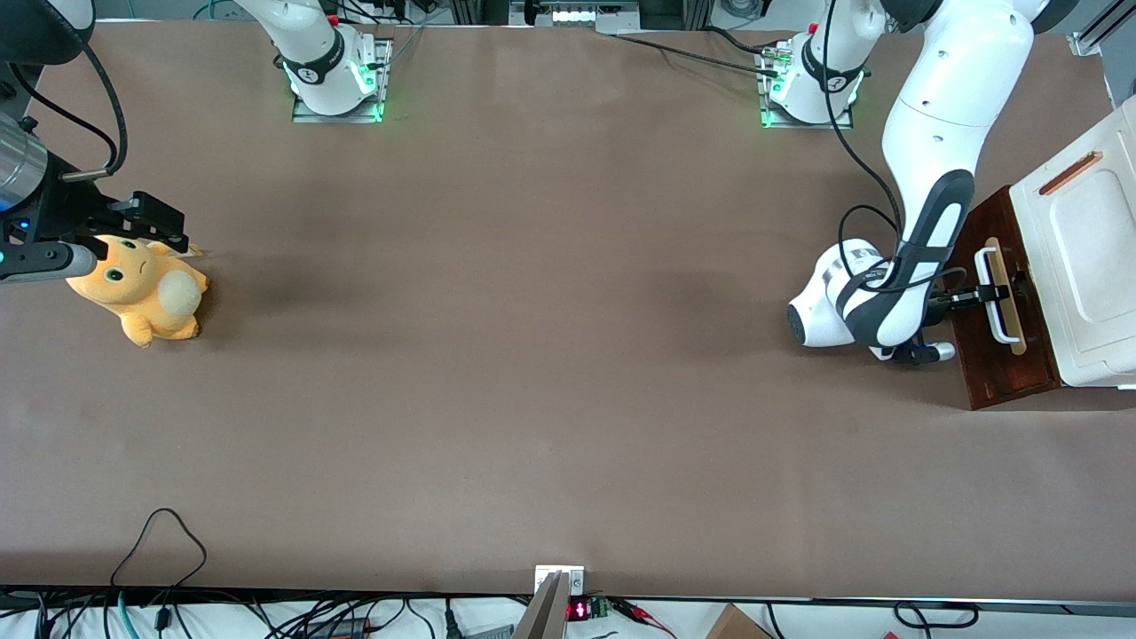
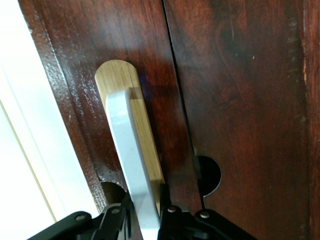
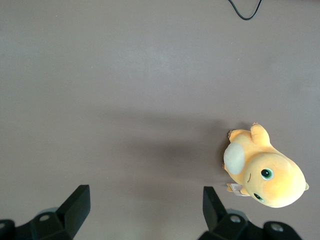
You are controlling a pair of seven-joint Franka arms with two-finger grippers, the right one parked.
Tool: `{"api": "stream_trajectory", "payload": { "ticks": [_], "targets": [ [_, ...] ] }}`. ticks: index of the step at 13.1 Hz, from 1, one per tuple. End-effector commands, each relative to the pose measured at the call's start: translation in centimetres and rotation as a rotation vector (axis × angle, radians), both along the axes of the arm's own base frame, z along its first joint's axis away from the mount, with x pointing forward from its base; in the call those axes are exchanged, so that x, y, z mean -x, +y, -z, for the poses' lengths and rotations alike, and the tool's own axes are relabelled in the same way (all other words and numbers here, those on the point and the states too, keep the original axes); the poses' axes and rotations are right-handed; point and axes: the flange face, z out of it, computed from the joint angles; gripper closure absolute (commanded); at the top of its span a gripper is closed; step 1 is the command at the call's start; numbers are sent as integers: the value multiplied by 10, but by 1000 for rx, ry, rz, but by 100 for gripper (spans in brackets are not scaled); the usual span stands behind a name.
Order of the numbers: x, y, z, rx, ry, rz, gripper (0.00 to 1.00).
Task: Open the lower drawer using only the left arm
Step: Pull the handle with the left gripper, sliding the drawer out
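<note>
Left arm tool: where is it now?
The tool is at the working arm's end of the table, its fingers straddling the lower drawer's white bar handle.

Shallow dark red-brown wooden lower drawer (image 1: 994, 355) with a white bar handle (image 2: 131, 165) on a pale wood strip (image 2: 120, 75) — toward the working arm's end of the table, its front barely out from under the white box. Glossy white left arm (image 1: 941, 115) bent low in front of it — small black end effector (image 1: 987, 295) clamped onto the handle's middle.
</note>
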Motion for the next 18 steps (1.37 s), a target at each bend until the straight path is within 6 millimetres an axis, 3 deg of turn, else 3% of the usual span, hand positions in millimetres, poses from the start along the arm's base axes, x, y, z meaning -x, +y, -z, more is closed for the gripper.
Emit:
{"api": "stream_trajectory", "payload": {
  "ticks": [1, 12, 18],
  "targets": [
    [6, -14, -5, -13, 27, -16, 81],
    [9, -36, -1, -6, 19, 3, 82],
    [14, -58, 2, -3, 28, 11, 83]
  ]
}}
